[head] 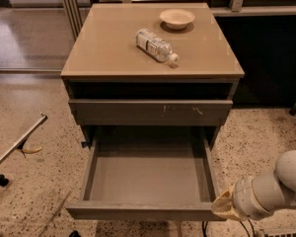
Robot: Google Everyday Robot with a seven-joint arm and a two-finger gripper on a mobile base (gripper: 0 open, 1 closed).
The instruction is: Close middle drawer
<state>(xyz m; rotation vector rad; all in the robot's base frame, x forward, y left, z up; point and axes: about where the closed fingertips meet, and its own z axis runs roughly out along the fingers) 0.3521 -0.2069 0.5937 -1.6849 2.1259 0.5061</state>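
Middle drawer (147,177) pulled fully out toward near side, grey floor bare, plain front nearest camera. Above it, upper drawer front (150,112) (pale scratches right of centre) sits nearly shut. Gripper (222,206) at drawer's near right corner, touching or just beside front edge; open-or-closed state cannot be told. On cabinet top (103,48): water bottle (155,45) lying on side, bowl (177,18) farther back.
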